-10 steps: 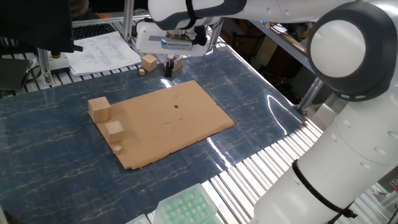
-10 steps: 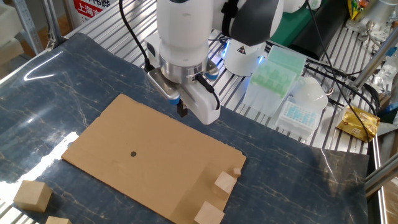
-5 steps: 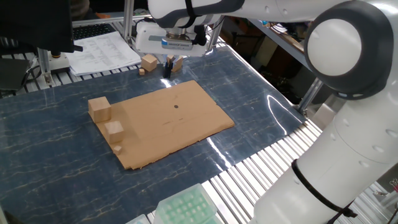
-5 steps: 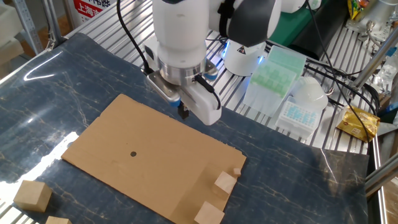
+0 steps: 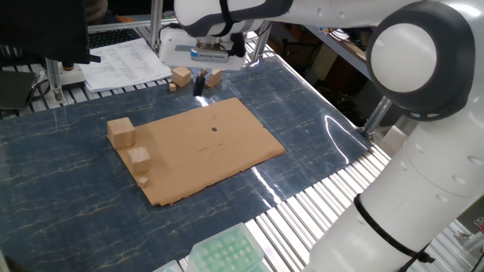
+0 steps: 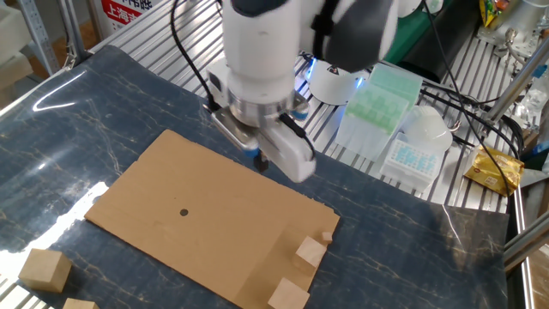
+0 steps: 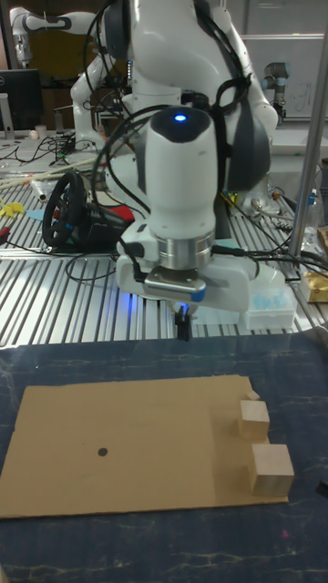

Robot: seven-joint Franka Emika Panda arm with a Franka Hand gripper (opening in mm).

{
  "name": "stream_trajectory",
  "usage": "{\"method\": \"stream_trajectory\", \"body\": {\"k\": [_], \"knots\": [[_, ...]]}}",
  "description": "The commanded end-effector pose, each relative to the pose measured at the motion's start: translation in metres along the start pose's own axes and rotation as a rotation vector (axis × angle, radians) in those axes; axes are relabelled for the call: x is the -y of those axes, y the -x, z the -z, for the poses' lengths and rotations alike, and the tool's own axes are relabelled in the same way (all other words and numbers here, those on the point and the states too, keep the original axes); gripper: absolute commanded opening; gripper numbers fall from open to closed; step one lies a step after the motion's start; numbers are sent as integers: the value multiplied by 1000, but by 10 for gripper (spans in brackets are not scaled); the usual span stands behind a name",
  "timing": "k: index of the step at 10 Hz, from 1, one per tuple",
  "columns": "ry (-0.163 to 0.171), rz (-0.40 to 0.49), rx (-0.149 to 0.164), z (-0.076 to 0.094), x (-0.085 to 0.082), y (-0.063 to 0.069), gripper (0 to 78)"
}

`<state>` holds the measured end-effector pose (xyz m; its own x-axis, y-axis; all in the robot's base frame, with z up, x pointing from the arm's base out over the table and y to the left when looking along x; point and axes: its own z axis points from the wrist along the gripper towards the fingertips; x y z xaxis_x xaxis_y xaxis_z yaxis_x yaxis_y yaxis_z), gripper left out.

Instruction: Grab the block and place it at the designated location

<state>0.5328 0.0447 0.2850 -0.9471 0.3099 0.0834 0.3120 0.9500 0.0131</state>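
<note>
While my gripper (image 7: 183, 329) hangs empty above the cardboard's (image 5: 219, 151) far edge, fingers close together, I should travel to the block (image 5: 121, 132), open wide and descend squarely. It is a plain tan cube at the sheet's corner, beside two smaller cubes.

Robotics laboratory. Indicators: a white robot arm (image 7: 182, 182) mounted at a test bench of ribbed aluminium rails (image 6: 154, 51) — further robot arms (image 7: 41, 23) and a monitor (image 7: 18, 91) behind it — cable bundles (image 7: 100, 146), green pipette-tip racks (image 6: 377, 99) and printed papers (image 5: 125, 60) at the bench edges.
</note>
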Motion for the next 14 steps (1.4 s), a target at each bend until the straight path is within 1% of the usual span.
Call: {"method": "stream_trajectory", "body": {"k": [1, 2, 3, 6, 8, 9, 11, 12, 13, 14], "knots": [[4, -56, 10, -9, -37, -9, 0], [6, -67, 16, -12, -44, -11, 0], [6, -76, 19, -16, -53, -9, 0], [6, -92, 27, -23, -72, 1, 0], [6, -95, 26, -24, -78, 6, 0], [7, -91, 26, -27, -83, 12, 0], [9, -95, 29, -30, -89, 16, 0], [8, -112, 31, -33, -96, 18, 0], [8, -113, 31, -33, -96, 18, 0], [1, -141, 34, -34, -105, 22, 0]]}}
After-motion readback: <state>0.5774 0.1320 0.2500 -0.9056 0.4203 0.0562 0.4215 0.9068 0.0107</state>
